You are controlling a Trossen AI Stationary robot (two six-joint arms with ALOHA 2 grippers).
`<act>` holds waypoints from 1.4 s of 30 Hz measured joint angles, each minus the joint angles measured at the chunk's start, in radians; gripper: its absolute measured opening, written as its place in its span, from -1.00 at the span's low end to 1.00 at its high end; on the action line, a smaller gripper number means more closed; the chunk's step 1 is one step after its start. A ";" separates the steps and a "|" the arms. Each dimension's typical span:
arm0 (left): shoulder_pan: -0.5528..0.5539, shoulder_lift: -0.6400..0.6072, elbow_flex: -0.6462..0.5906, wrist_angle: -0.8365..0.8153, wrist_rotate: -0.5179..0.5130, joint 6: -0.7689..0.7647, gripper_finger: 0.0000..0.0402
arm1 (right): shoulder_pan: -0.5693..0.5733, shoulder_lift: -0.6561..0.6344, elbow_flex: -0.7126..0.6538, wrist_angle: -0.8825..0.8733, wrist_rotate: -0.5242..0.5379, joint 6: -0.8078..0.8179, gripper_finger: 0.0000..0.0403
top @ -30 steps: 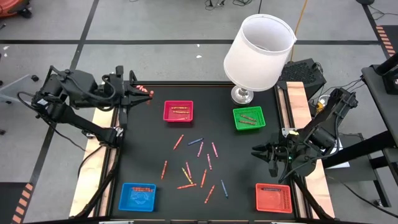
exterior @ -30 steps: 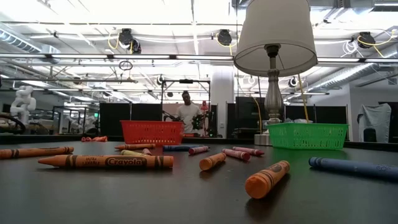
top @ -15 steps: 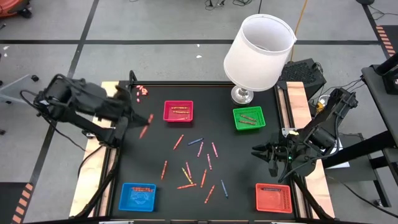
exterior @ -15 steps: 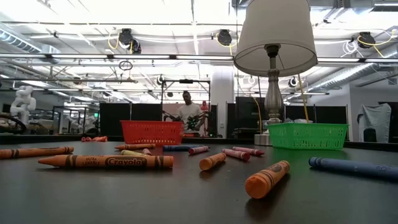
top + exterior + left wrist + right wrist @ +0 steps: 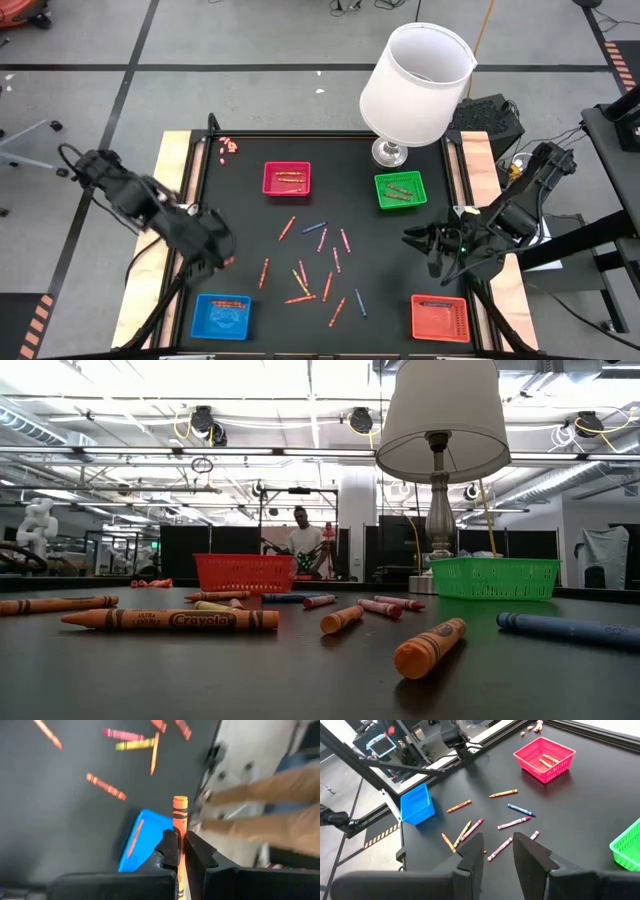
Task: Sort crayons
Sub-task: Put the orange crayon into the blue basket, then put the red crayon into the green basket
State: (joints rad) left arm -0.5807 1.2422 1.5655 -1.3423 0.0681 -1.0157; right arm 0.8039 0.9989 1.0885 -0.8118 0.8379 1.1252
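One orange crayon [image 5: 180, 815] pinched tight between left gripper [image 5: 180, 851] fingers, tip sticking out past them, seen best by left wrist camera, blue tray [image 5: 141, 840] just beyond fingertips, right gripper [image 5: 498, 851] fingers apart, empty, loose crayons [image 5: 485, 827] ahead

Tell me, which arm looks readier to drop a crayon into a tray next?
The left. Its pincer is shut on an orange crayon near the blue tray. The right pincer holds nothing and hangs by the table's right edge.
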 joint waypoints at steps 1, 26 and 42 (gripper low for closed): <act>-0.021 0.007 -0.021 0.005 0.000 0.000 -0.97 | -0.003 0.000 0.000 0.000 0.000 0.000 -0.56; -0.306 0.380 -0.285 0.289 0.009 0.005 -0.79 | -0.085 0.000 0.000 -0.008 -0.002 -0.099 -0.56; -0.310 0.493 -0.285 0.311 0.129 -0.028 -0.79 | -0.085 0.000 0.000 -0.008 -0.024 -0.117 -0.56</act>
State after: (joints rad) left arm -0.8911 1.7353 1.2800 -1.0313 0.1975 -1.0441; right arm 0.7193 0.9989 1.0885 -0.8196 0.8140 1.0080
